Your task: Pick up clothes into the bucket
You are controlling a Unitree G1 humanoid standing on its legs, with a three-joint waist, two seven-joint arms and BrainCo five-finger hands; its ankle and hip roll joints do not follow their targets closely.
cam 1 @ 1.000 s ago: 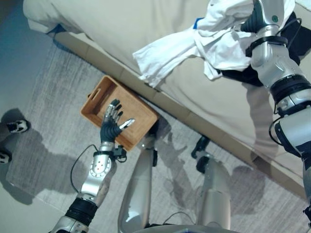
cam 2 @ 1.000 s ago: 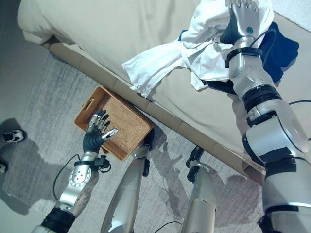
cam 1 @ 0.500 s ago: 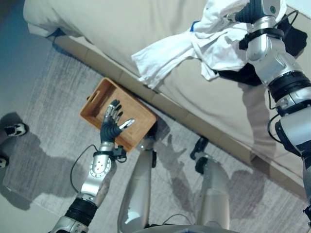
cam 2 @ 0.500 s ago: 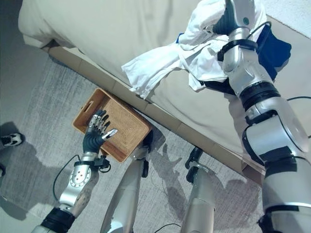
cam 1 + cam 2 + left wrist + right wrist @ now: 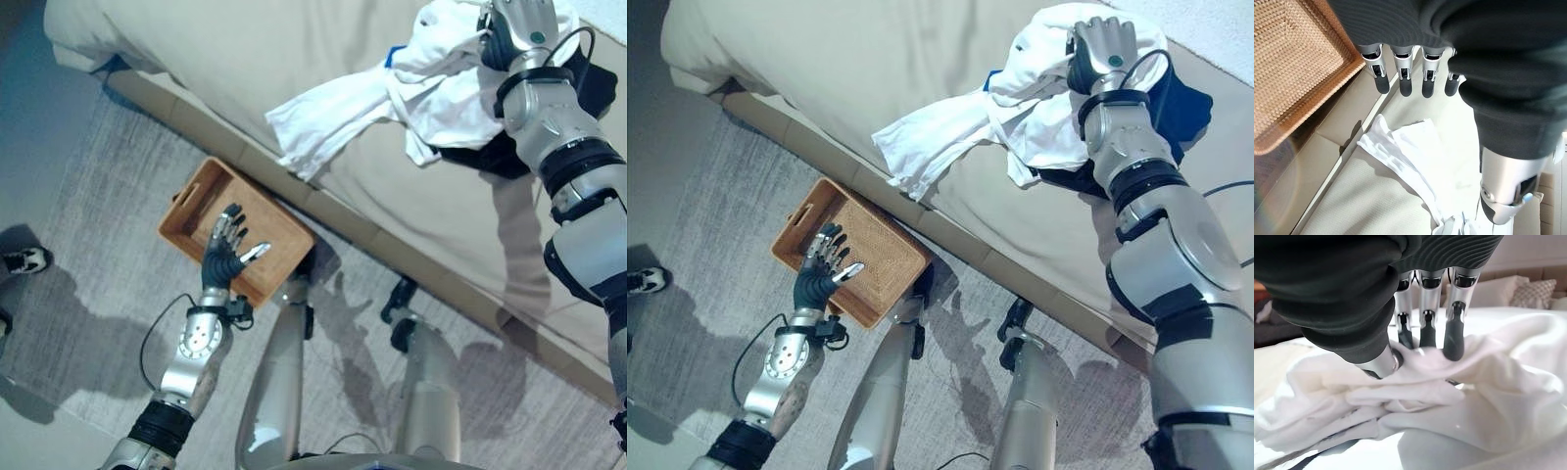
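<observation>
The white shirt lies crumpled on the bed, one sleeve trailing toward the bed's edge, partly over a dark garment. The right hand rests on the bunched top of the shirt; in its wrist view the fingers press down into the folds with the thumb against the cloth, starting to pinch it. The left hand hovers with fingers spread over the wicker basket on the rug beside the bed. The shirt looks light, soft and floppy, so it will probably sag and drag; the thick bunch under the fingers seems the best place to grip, to gather several layers together.
</observation>
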